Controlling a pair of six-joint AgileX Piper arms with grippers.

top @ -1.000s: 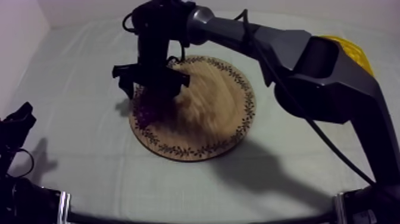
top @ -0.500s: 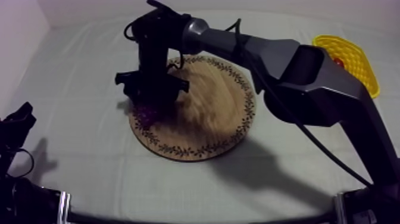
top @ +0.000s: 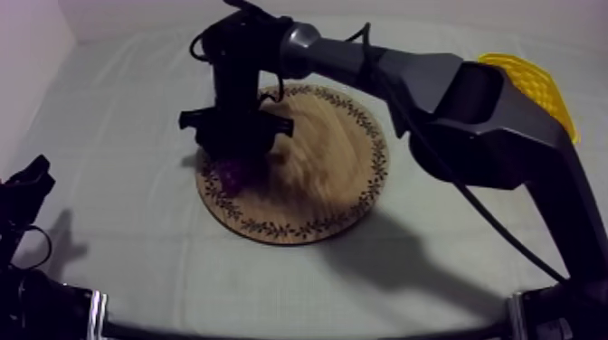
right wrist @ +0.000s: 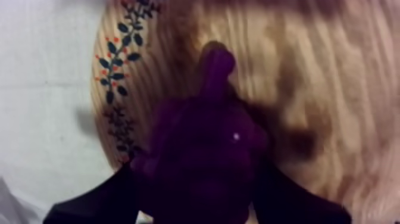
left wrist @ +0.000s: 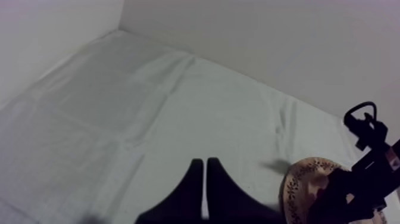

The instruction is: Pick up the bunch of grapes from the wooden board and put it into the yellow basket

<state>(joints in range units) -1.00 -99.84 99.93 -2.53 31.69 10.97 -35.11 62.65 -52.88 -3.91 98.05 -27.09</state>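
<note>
The purple bunch of grapes (top: pixel 230 172) lies on the left part of the round wooden board (top: pixel 317 181). My right gripper (top: pixel 233 155) reaches down onto it from the upper right. In the right wrist view the grapes (right wrist: pixel 202 143) sit between the two black fingers (right wrist: pixel 95 199), which press against both sides, shut on the bunch just over the board's patterned rim (right wrist: pixel 116 89). The yellow basket (top: pixel 536 83) stands at the far right behind the right arm. My left gripper (top: pixel 25 185) rests low at the left, its fingers (left wrist: pixel 191 184) together in a narrow wedge.
The right arm (top: pixel 434 90) stretches along the board's back edge and over the cloth between board and basket. In the left wrist view the board's edge (left wrist: pixel 297 182) and the right arm (left wrist: pixel 363 173) stand at the lower right. A pale wall (top: pixel 27 54) borders the table's left.
The right gripper has dropped a little onto the grapes and edged slightly right. The fingers now hug the bunch. The left arm has not moved.
</note>
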